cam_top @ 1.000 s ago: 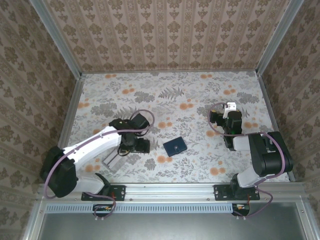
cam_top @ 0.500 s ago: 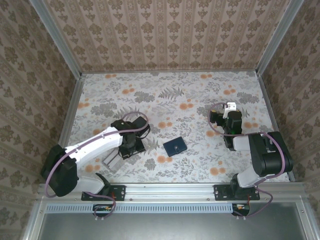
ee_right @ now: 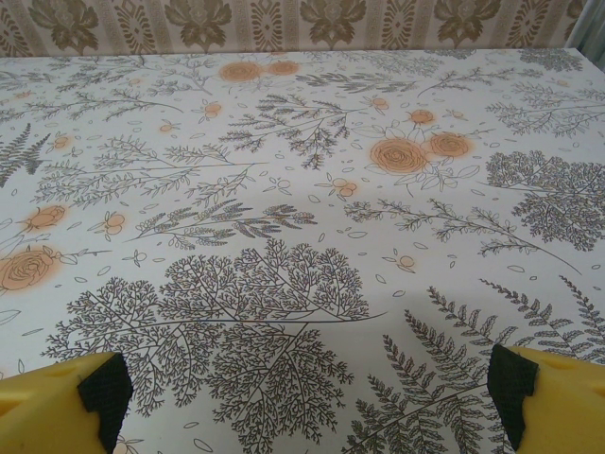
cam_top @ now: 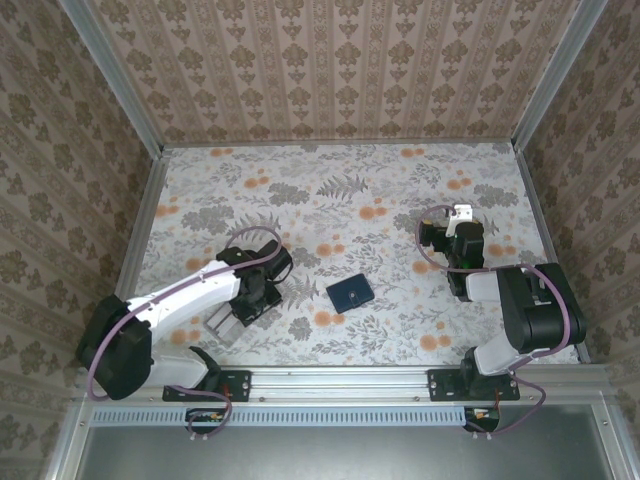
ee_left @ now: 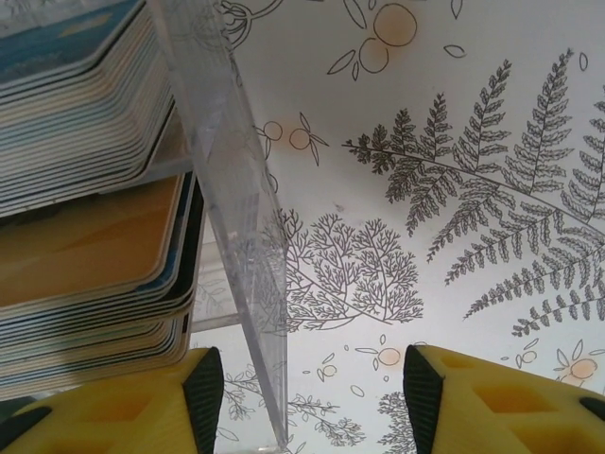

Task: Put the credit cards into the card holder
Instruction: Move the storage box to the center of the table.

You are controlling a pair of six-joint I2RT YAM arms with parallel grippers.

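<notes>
top: overhead, far; wrists: low, near; shared: floral tabletop [cam_top: 350, 190]

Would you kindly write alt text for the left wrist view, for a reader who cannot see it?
Stacked cards sit at left behind a clear plastic wall, which runs down between the open yellow fingers of the left gripper. A white tablecloth printed with ferns and orange flowers lies beneath.

card holder [cam_top: 350, 293]: dark navy rectangle, lying flat and closed, sitting slightly askew near mid-bench [cam_top: 400, 200] | credit cards [ee_left: 85, 189]: lying stacked in 2 piles, blue faces above, orange below, resting against a clear wall [ee_left: 227, 189]
</notes>
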